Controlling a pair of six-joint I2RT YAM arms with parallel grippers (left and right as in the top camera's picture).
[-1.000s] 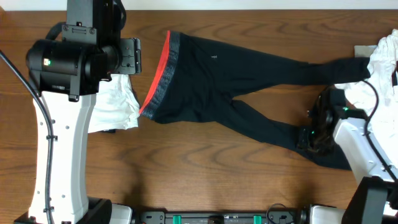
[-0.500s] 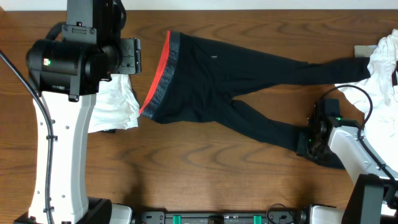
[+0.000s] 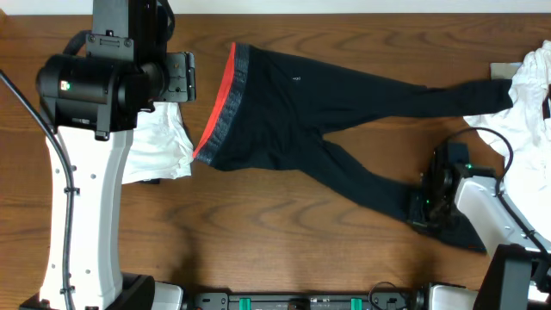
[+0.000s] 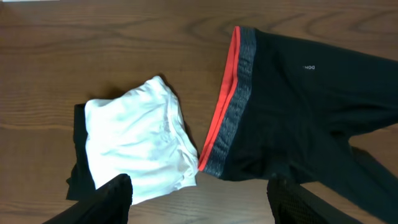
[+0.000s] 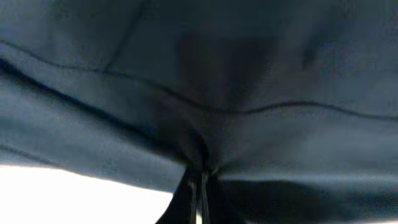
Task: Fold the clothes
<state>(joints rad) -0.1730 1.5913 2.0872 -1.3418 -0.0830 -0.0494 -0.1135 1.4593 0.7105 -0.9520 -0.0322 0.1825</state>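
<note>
Black trousers [image 3: 327, 120] lie spread flat on table [image 3: 284, 241], waistband [image 3: 225, 103] on left, legs reaching right. Your right gripper [image 3: 428, 200] pinched tight on near leg's end, likely so you can lift it over. Your left gripper [image 4: 199, 202] spread wide, holding nothing, above white garment [image 4: 140, 146].

The trousers [image 3: 344, 112] at the right claw [image 5: 200, 186]: plain black. Their waistband [image 4: 233, 106], ahead of the left claw [image 4: 199, 196]: mottled grey with a red edge. The white garment [image 4: 137, 143], also ahead of that claw: plain, over a black garment [image 4: 76, 168]. The table [image 4: 93, 50]: brown wood grain.
</note>
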